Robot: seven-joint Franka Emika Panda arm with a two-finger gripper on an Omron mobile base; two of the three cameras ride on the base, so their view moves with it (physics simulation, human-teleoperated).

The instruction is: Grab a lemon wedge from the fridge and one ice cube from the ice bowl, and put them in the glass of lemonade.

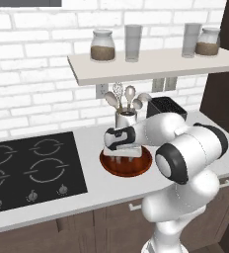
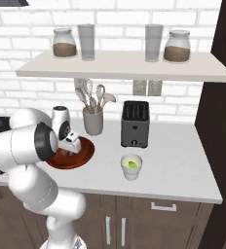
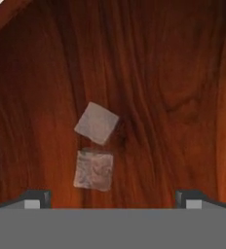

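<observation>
My gripper [image 3: 113, 200] points down into the reddish-brown ice bowl [image 3: 173, 73], open, with its fingertips [image 3: 34, 198] wide apart and nothing between them. Two pale ice cubes lie on the bowl's floor: one ice cube [image 3: 94, 169] left of the midline between the fingers, the other ice cube [image 3: 97, 123] just beyond it. From the base the gripper [image 1: 120, 155] [image 2: 72, 146] hangs low over the ice bowl [image 1: 136, 168] [image 2: 83, 155]. The glass of lemonade [image 2: 131, 167] stands on the counter right of the bowl, with a small greener bit in it that may be the lemon wedge. The fridge is out of view.
A grey utensil holder [image 1: 126, 118] [image 2: 93, 121] stands right behind the bowl. A black toaster [image 2: 135, 124] sits behind the cup. The stovetop [image 1: 32, 168] lies to the left. A shelf [image 2: 124, 65] with jars and tall glasses runs overhead. A dark wall panel bounds the right side.
</observation>
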